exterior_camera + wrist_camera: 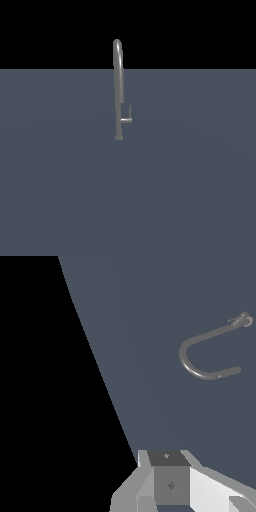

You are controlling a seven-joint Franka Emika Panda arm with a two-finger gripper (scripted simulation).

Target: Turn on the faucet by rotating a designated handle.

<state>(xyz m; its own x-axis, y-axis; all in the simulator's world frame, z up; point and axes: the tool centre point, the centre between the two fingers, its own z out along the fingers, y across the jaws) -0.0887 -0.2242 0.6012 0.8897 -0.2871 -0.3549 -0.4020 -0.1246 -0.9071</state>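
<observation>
— Faucet (118,85) first: where does it sit?

— Upper centre of the exterior view, upright on the grey floor (60,190), gooseneck curling over at the top. The handle (127,119) juts as a short stub toward that view's right, low on the pipe, then turns up into a thin rod.

— And from the wrist camera?

— Faucet (200,358) appears as a hook in the upper right of the frame, well apart from the gripper (170,481) body at the lower edge. The handle (241,320) is a small cluster at the far upper right.

— Claw state?

— Cannot tell, though the fingers show too, fingertips in frame at the lower edge.

— So the coming move?

— My judgement: a long reach toward that upper-right corner, lining up across the upright rod.
</observation>
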